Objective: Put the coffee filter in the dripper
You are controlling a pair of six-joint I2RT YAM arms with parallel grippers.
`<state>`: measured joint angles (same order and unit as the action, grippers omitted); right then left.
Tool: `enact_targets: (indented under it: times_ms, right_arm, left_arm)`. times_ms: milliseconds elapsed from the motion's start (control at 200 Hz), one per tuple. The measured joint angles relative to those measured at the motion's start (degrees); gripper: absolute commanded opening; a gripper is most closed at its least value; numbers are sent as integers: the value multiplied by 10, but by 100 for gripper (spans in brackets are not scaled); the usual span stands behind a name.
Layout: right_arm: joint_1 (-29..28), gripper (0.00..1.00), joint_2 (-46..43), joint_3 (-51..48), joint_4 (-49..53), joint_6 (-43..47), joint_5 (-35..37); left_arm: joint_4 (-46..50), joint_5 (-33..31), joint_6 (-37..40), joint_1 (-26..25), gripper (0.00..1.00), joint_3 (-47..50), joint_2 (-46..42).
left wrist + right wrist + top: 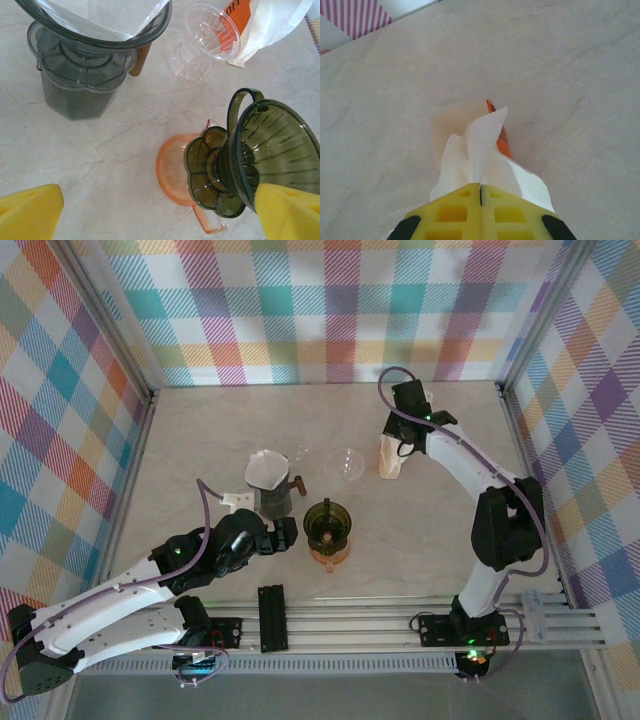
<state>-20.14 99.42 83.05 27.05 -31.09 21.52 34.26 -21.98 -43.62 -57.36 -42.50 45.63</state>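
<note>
My right gripper (480, 187) is shut on a white coffee filter (487, 135), pinching its edge above the filter pack (455, 120), which has an orange label. From above, the right gripper (403, 425) stands over that pack (389, 466) at the back right. An empty dark green dripper (327, 523) sits on an orange cup (326, 559) mid-table. My left gripper (279, 539) stands open just left of it, and its yellow fingertips (31, 211) hold nothing. In the left wrist view the green dripper (272, 150) lies to the right, on the orange cup (173, 170).
A grey dripper (268, 472) lined with a white filter stands on a dark server (77, 95) left of the green one. A clear dripper (348, 465) and a second clear piece (300, 453) lie behind. Checked walls enclose the table on three sides.
</note>
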Motion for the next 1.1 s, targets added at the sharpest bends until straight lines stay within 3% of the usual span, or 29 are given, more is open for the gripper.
enact_targets:
  times_ms: [435, 635, 895, 1100]
  right_arm:
    - [-10, 0, -269, -131, 15, 16, -11]
    - [-62, 0, -386, -176, 56, 28, -84]
    - [-167, 0, -443, -175, 136, 70, -215]
    - [-254, 0, -421, -141, 199, 90, -251]
  left_arm:
    - [6, 0, 0, 0, 99, -11, -10]
    - [18, 6, 0, 0, 100, -26, -7]
    - [26, 31, 0, 0, 100, -26, -7]
    - [31, 42, 0, 0, 99, -23, -13]
